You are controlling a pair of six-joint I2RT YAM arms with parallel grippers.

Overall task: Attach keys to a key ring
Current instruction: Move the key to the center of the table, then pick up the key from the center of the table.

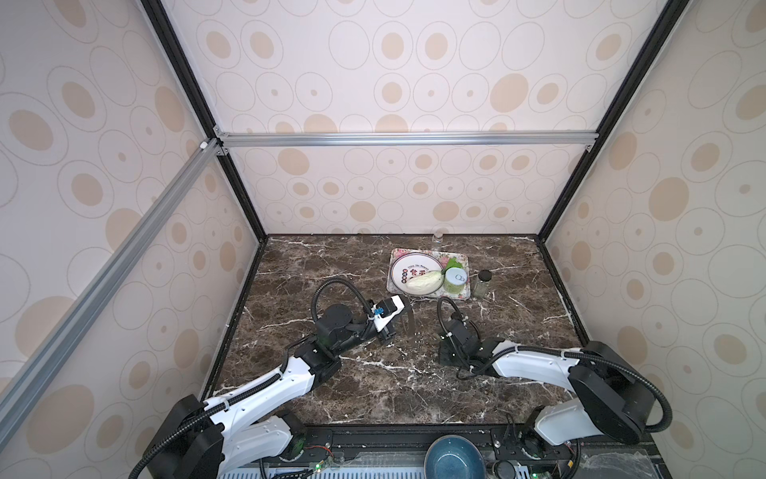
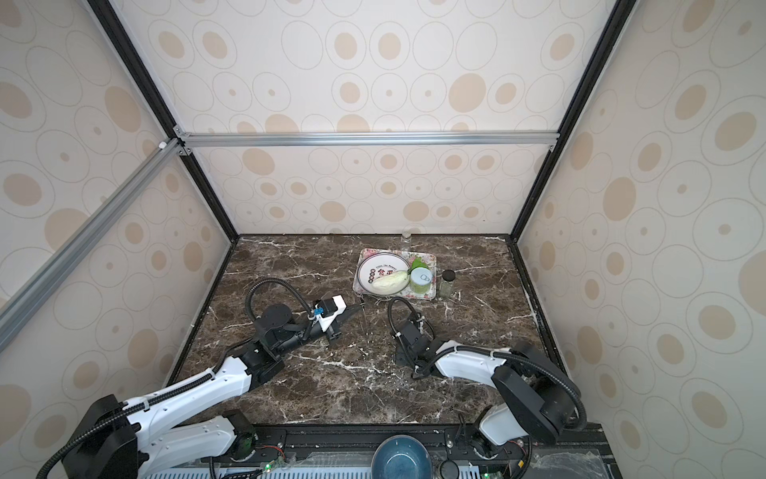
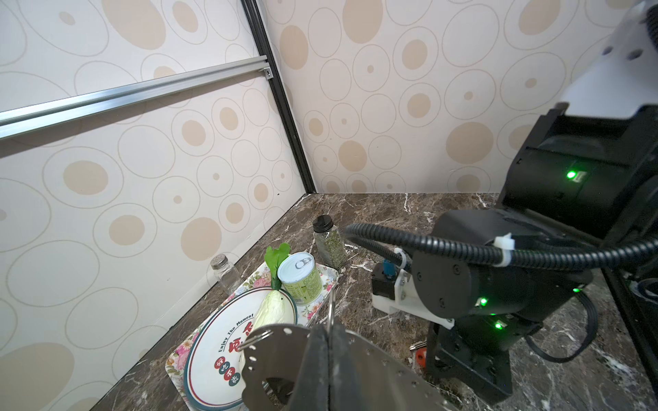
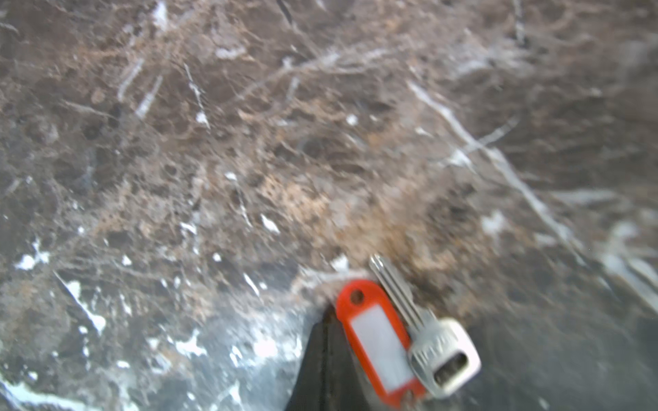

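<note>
Jaws of the left gripper (image 3: 328,332) are together, clamped on the key ring (image 3: 270,356), which is held on edge. The right gripper (image 4: 324,320) is likewise closed and apparently empty. The red tag (image 4: 377,345) and silver key (image 4: 439,352) lie on the table (image 4: 213,142) just beside its tip. Recommended: part the jaws, straddle the tag, and close squarely without shoving it.

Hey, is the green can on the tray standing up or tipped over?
Upright. The green can stands on its base on the floral tray, with its silver pull-tab lid facing up.
</note>
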